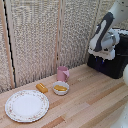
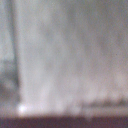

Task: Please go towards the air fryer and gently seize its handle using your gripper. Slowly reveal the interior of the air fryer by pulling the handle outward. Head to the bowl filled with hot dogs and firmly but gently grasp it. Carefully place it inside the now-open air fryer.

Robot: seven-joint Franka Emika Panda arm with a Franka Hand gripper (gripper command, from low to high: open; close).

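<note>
A white robot arm lowers its gripper (image 1: 101, 58) onto the black air fryer (image 1: 111, 64) at the exterior view's right, where the handle cannot be made out behind the fingers; whether they are released or clenched cannot be told. The drawer appears closed, so the pull seems yet to come. The bowl (image 1: 61, 88) of hot dogs (image 1: 60, 88) waits untouched on the wooden table (image 1: 90, 102), near a pink cup (image 1: 62, 74). No brand or writing is legible; the wrist view is a blur.
</note>
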